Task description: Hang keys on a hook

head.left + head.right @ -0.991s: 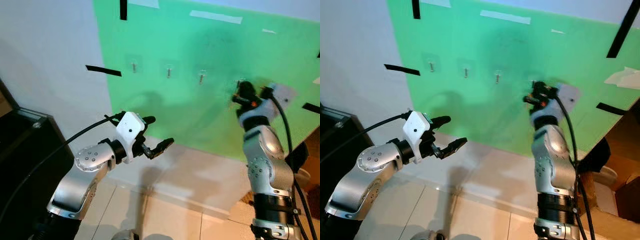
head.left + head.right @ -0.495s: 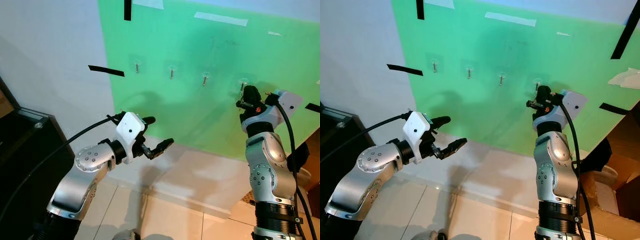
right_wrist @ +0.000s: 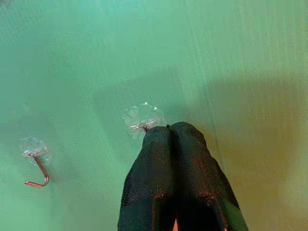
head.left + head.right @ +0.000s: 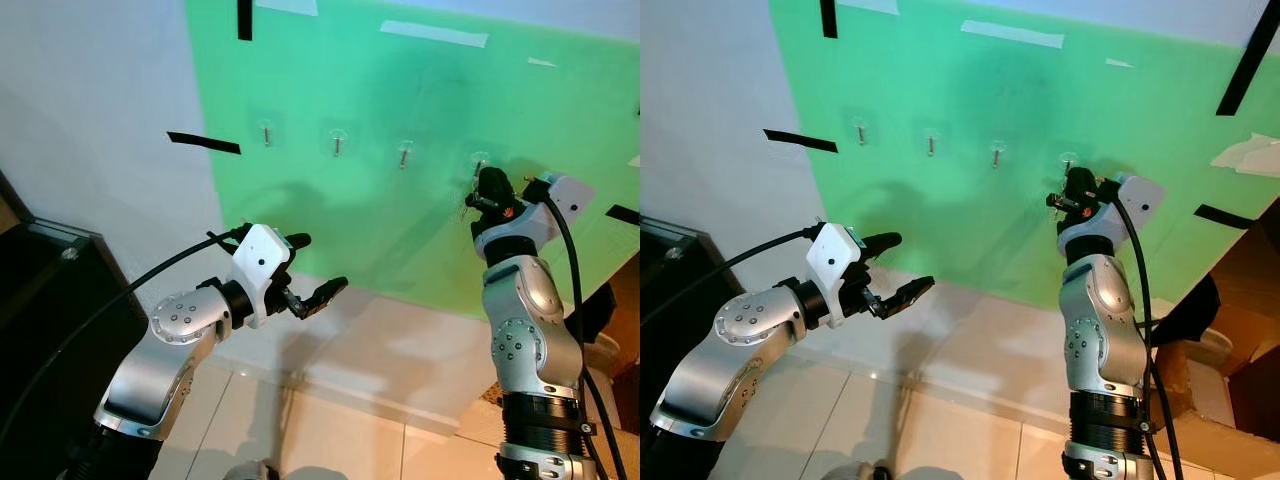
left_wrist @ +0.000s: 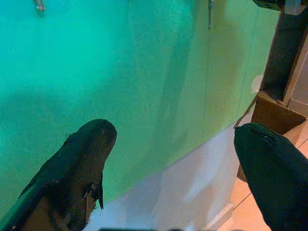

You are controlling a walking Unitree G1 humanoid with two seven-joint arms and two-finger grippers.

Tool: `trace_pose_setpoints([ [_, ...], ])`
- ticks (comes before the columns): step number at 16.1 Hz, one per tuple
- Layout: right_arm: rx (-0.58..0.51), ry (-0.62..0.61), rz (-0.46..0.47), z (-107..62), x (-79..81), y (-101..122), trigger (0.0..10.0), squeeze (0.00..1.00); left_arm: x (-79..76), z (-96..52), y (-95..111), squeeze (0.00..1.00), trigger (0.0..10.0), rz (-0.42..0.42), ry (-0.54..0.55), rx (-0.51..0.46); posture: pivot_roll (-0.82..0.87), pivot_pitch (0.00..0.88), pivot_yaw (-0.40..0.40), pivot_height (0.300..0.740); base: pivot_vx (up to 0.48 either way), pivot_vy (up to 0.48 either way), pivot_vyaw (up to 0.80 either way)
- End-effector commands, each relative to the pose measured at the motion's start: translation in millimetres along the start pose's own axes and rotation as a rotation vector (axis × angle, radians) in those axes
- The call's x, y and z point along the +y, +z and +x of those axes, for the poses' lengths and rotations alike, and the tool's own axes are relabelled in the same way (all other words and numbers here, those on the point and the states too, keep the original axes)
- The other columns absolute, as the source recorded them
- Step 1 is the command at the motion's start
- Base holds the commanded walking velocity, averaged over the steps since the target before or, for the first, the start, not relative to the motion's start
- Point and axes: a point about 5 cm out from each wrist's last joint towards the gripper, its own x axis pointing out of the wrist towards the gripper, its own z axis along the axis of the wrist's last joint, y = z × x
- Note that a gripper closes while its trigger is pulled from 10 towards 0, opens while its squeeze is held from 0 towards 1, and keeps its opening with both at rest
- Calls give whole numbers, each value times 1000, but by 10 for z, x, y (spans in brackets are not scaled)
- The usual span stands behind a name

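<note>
Hooks number four: small clear suction-cup wall hooks with metal prongs sit in a row on the bright green wall panel (image 4: 400, 220), the first (image 4: 265, 131), second (image 4: 337, 140), third (image 4: 404, 152) and fourth (image 4: 479, 161) counted from the robot's left. Strips of black tape (image 4: 204, 142) and pale tape (image 4: 434, 33) are fixed on and around the panel. Dark cabinet (image 4: 50, 300) stands at the robot's left, and a brown cardboard box (image 4: 1235, 360) sits low at its right; contents of either cannot be made out. Right gripper (image 4: 487, 186) is raised on an upright silver arm, its tip at the fourth hook; in the right wrist view its two black fingers (image 3: 179, 178) are pressed together directly against that hook's clear cup, with another hook visible nearby. Keys cannot be made out in any view, and whether the closed fingers hold anything cannot be told. Left gripper (image 4: 315, 270) is held forward at mid height, away from the wall and well below the row of hooks, its fingers spread wide with nothing between them.
</note>
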Motion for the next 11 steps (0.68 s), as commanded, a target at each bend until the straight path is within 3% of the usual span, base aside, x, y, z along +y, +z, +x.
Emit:
trace_pose_setpoints([
  [1,79,-104,14,-27,-185,-141,10000,608,-5,9,22,0,10000,18,-6,-2,-18,0,-12,740,0,0,0],
  [2,77,-104,21,-25,-185,-137,10000,835,-2,9,22,0,10000,18,-5,-2,-19,0,-12,740,0,0,0],
  [3,74,-104,25,-23,-185,-130,10000,1000,-1,9,22,0,10000,19,-5,-2,-19,0,-12,740,0,0,0],
  [11,54,-97,41,-87,-244,-91,10000,1000,-13,18,25,0,10000,20,-16,-4,-23,0,-7,740,0,0,0],
])
